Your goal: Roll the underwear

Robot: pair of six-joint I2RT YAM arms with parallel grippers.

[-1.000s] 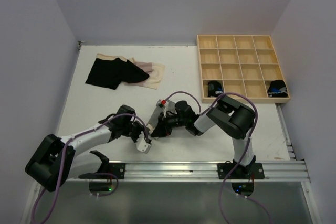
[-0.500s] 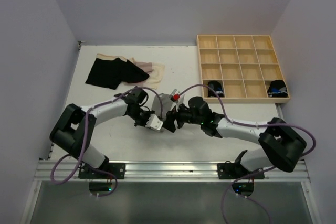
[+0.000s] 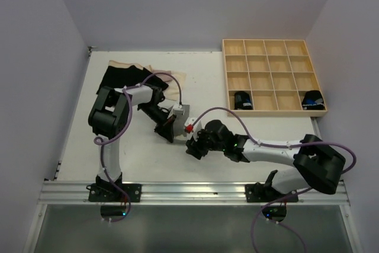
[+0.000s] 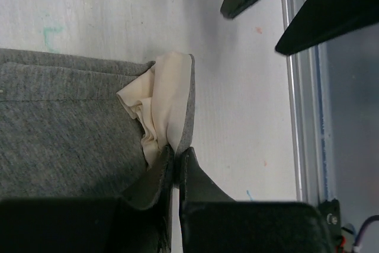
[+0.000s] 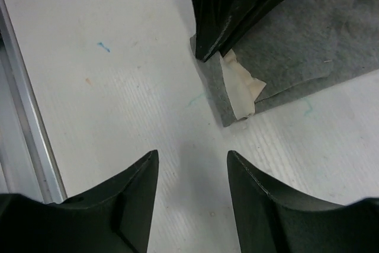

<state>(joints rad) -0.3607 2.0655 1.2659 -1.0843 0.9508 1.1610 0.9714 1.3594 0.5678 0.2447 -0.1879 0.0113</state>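
The tray (image 3: 265,41) sits back right on the counter (image 3: 130,158), with two rolled pieces (image 3: 241,100) in its nearest row, one in each end compartment. The underwear pile (image 3: 112,76) is back left. A single underwear (image 4: 65,128) lies mid-counter, left gripper (image 4: 176,155) on one corner, right gripper (image 5: 192,164) just beside that corner, not touching.

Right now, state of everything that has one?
left gripper: shut on a corner of the grey underwear
right gripper: open, empty
grey underwear: flat on table, unrolled
black underwear: unrolled, on pale pieces
wooden tray: two near-row compartments hold dark rolls
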